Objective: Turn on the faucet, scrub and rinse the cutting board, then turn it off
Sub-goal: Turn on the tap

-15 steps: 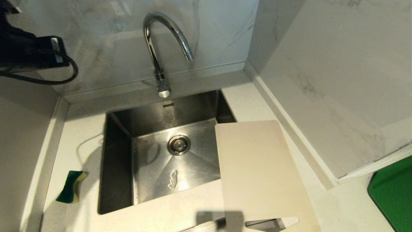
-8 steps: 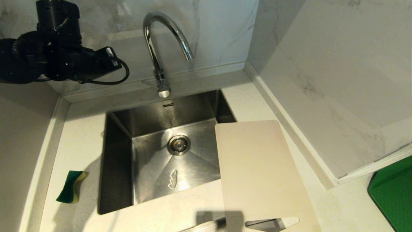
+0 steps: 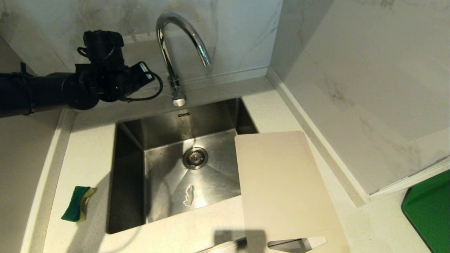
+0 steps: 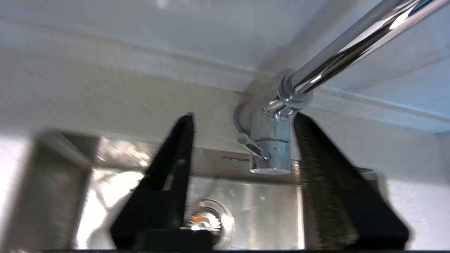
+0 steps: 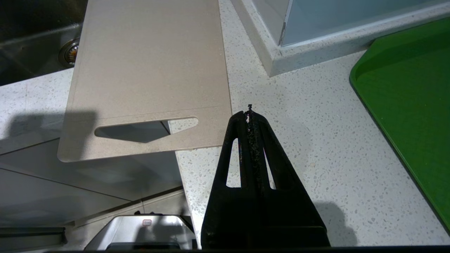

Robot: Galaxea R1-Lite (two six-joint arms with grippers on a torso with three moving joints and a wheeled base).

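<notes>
The chrome faucet (image 3: 168, 65) stands behind the sink, with no water coming from its spout. My left arm (image 3: 88, 86) reaches in from the left, level with the faucet's base. In the left wrist view my left gripper (image 4: 244, 117) is open. The faucet's base (image 4: 274, 147) and its thin side lever (image 4: 253, 146) show between the fingers, a little ahead of the tips and untouched. The cream cutting board (image 3: 281, 182) lies on the counter right of the sink, its far corner over the basin. My right gripper (image 5: 249, 110) is shut and empty, beside the board's slot handle (image 5: 140, 130).
The steel sink (image 3: 168, 123) has a round drain (image 3: 195, 158) and a small puddle. A green and yellow sponge (image 3: 75, 203) lies on the counter left of the sink. A bright green tray (image 3: 429, 211) sits at the far right. Marble walls close in behind and to the right.
My left arm has swung in from the far left to just beside the faucet's base. The board, the sponge and the right arm have not moved.
</notes>
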